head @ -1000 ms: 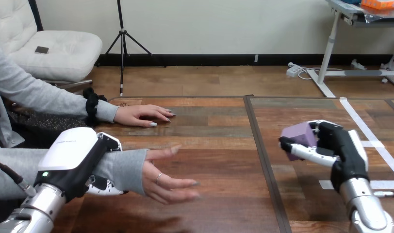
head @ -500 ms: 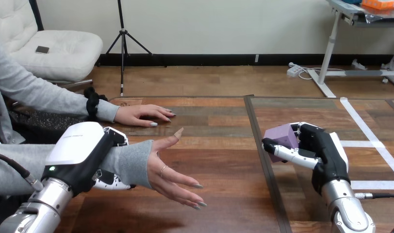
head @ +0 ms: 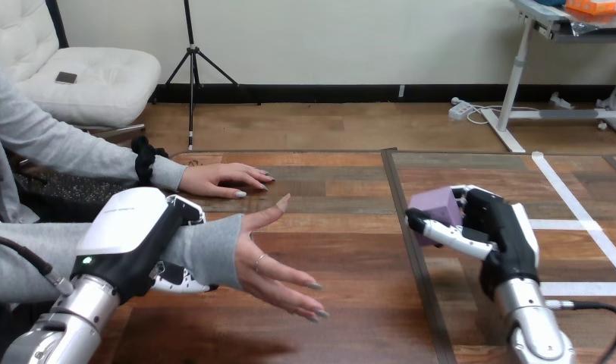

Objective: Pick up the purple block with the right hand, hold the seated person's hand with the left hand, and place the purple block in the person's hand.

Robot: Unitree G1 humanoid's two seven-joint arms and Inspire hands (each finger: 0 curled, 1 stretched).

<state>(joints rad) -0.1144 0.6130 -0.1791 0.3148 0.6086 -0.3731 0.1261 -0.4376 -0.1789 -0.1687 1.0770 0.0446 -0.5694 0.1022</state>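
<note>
Purple block (head: 434,205) sits in the grip of the right hand (head: 510,227), raised off the surface (head: 343,243) at the view's right of centre. One of that hand's black-and-white fingers (head: 451,233) lies across the block's lower front, and the rest of the hand closes round it from the right, so the block's top and one pale side show. The block hangs just to the right of a dark seam (head: 413,258) that runs down the surface. The right arm's silver forearm rises from the bottom edge below the hand.

At the lower left, the left hand (head: 134,235) is clamped round the person's wrist. Its white shell lies over the top of the grey sleeve, and its fingers (head: 176,283) curl under the sleeve from below. The person's lower hand (head: 271,262) reaches out of that grip toward the right, open with its back showing, thumb raised, fingers spread and sloping down. Whether the fingertips touch the wood cannot be told. The block and this open hand are well apart, with bare wood and the seam between them.

Farther back at the left, the person's upper hand (head: 221,180) lies flat, palm down, on the surface. White tape lines (head: 586,227) cross the wood just beyond the right hand.
</note>
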